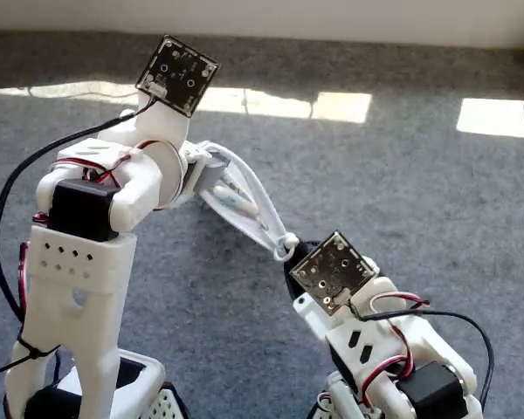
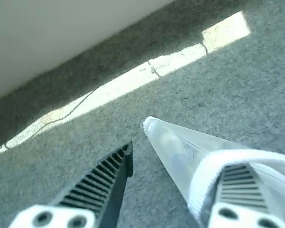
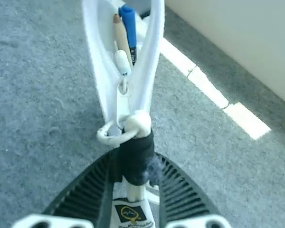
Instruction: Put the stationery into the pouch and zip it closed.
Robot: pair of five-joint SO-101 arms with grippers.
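1. Two arms share the pouch (image 1: 244, 208) in the high view. It hangs stretched above the grey carpet (image 1: 419, 201). Its long axis slants from the left pincer (image 1: 199, 175) at the far end down to the right pincer (image 1: 290, 260) at the near end. Each pincer has one end, so neither is nearer the pouch as a whole.

2. Left wrist view: the left pincer (image 2: 175, 161) stands open, its dark ribbed finger (image 2: 102, 190) well apart from the pouch (image 2: 175, 147). The pouch's white rim loops over the other finger (hooked, it seems, rather than pinched). The translucent body points straight away from the wrist.

3. Right wrist view:
   - The right pincer (image 3: 133, 171) is closed around the black pull tab (image 3: 132, 152), which a white ring joins to the pouch's near end.
   - The pouch runs directly away along the pincer's own line, with its mouth gaping.
   - A pencil (image 3: 119, 35) and a blue pen (image 3: 129, 28) lie inside, lengthwise, beside a white-tipped item (image 3: 122, 61) I cannot name.
   - The opening narrows to a point just beyond the tab. By my reading, zipping must run along that long axis from the right pincer's end toward the left one, and the left pincer must hold its end taut against the pull.
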